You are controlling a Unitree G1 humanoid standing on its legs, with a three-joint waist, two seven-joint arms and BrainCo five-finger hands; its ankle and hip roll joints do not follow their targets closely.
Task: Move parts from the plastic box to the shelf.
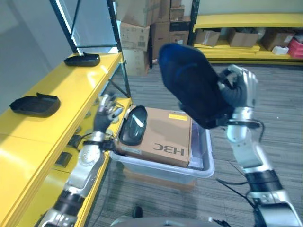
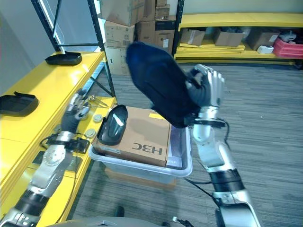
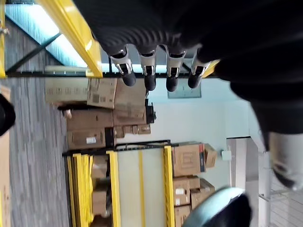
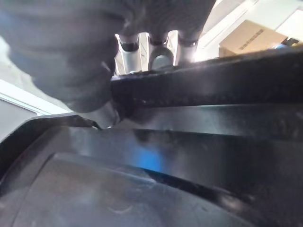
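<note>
My right hand (image 1: 240, 90) is shut on a large dark curved part (image 1: 191, 82), held tilted in the air above the right half of the clear plastic box (image 1: 156, 170). In the right wrist view its fingers (image 4: 161, 53) curl over the part's edge (image 4: 189, 142). A second black part (image 1: 133, 125) lies on a brown cardboard box (image 1: 165, 137) inside the plastic box. My left hand (image 1: 106, 113) is open between the plastic box's left side and the yellow shelf (image 1: 61, 92), holding nothing; its straight fingers (image 3: 149, 71) show in the left wrist view.
Two black parts lie on the yellow shelf, one near (image 1: 34, 104) and one far (image 1: 82, 59). Black shelf posts (image 1: 120, 61) rise just behind the plastic box. Stacked cartons (image 1: 142, 28) and another yellow rack (image 1: 246, 21) stand at the back across grey floor.
</note>
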